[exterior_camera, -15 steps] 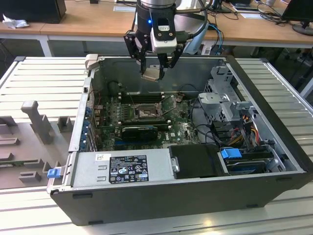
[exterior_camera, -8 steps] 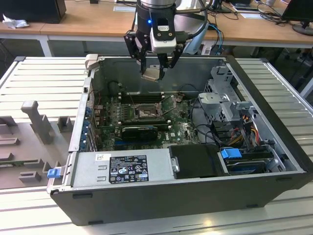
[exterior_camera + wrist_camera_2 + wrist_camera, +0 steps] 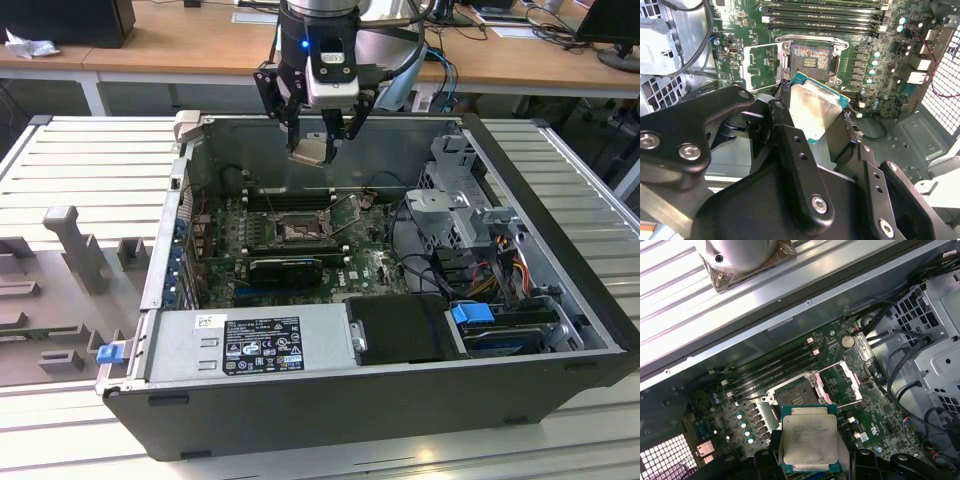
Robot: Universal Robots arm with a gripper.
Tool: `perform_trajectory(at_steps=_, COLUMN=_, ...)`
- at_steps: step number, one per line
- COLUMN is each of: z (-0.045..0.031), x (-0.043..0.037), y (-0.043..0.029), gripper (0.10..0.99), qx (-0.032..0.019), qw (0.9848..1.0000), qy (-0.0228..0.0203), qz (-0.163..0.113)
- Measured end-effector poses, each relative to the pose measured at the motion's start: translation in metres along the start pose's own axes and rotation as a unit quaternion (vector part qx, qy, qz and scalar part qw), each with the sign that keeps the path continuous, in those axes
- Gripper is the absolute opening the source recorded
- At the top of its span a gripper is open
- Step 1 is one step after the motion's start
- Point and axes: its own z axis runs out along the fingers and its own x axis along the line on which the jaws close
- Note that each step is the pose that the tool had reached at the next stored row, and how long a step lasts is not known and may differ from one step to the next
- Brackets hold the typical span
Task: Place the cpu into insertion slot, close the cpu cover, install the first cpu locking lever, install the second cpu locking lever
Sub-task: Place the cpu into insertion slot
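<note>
The cpu (image 3: 808,442) is clamped by the gripper (image 3: 318,145) above the computer case (image 3: 400,400), laid on a ribbed table (image 3: 90,170) near wooden desks (image 3: 200,40).

Silvery-grey cpu (image 3: 807,442), green motherboard (image 3: 881,411), black tool (image 3: 318,148)

Parts tally, one of each
One cpu (image 3: 808,440), one insertion slot (image 3: 796,396), one cpu cover (image 3: 846,384), one gripper (image 3: 315,148), one computer case (image 3: 400,405).

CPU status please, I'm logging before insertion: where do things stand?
Jaws of the gripper shut on the cpu, above the case. The insertion slot unfilled. The cpu cover swung open beside it.
</note>
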Motion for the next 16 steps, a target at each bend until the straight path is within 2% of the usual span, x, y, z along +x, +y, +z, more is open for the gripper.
perform_trajectory(at_steps=16, z=0.0002, x=0.0000, y=0.0000, gripper=0.525, qx=-0.0004, qw=0.9998, qy=-0.0017, qz=0.019)
